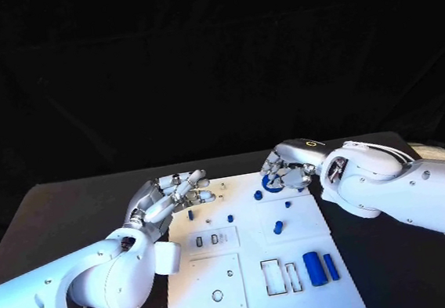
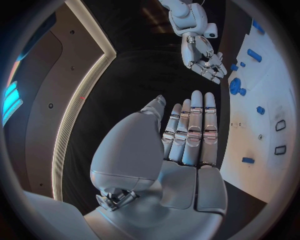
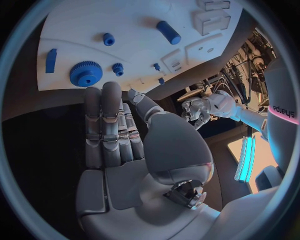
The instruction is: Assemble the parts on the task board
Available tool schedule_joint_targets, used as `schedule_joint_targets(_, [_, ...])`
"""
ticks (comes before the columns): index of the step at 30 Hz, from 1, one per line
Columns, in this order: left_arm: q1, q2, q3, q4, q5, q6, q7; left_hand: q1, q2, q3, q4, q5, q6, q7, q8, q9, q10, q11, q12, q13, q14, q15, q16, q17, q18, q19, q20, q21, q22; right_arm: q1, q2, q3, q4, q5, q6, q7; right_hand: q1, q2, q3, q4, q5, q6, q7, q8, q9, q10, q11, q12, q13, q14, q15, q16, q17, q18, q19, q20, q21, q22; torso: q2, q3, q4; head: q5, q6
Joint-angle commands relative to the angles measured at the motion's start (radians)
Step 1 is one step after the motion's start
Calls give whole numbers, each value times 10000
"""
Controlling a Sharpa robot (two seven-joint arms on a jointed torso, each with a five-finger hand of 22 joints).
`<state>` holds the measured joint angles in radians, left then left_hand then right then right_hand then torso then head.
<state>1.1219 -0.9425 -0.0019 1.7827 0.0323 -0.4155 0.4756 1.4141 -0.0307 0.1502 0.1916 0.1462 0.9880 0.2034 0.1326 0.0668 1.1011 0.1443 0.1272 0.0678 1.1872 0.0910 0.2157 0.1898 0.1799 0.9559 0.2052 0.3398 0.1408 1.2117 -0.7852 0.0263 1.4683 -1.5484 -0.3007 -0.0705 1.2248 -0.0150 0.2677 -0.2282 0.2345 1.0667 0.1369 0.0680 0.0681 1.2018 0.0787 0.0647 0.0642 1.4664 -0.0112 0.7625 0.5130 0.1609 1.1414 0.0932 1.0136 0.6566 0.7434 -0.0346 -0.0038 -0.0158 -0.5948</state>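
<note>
Hands (image 1: pixel 177 194) (two) beside task board (image 1: pixel 262 274)

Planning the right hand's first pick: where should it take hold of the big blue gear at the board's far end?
Grip the blue gear by its toothed rim, from above. It lies flat on the task board, so the rim offers opposing sides. The right hand, fingers straight and holding nothing, is already beside it.
</note>
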Motion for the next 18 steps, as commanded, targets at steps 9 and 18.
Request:
schedule_joint_targets(9, [31, -115, 33, 360, 219, 258, -64, -19, -97, 3, -64, -49, 24, 44, -67, -17, -27, 35, -82, -11, 36, 20, -84, 25, 32, 93, -4, 13, -16, 155, 282, 2, -3, -1903, 1168, -891, 123, -429, 401, 525, -200, -147, 42, -39, 0, -273, 36, -21, -7, 252, 85, 3149, 3069, -455, 798, 109, 2308, 3047, 520, -75, 32, -76, 169])
schedule_joint_targets(18, [39, -160, 43, 419, 238, 255, -100, -23, -103, 0, -68, -48, 16, 49, -79, -18, -35, 40, -97, -13, 37, 22, -92, 32, 31, 95, -2, 10, -19, 168, 372, 1, -27, -2100, 1579, -868, 187, -508, 501, 689, -203, -132, 49, -29, 6, -311, 50, -19, -8, 260, 106, 3684, 3610, -515, 897, 136, 2637, 3493, 643, -91, 39, -59, 176])
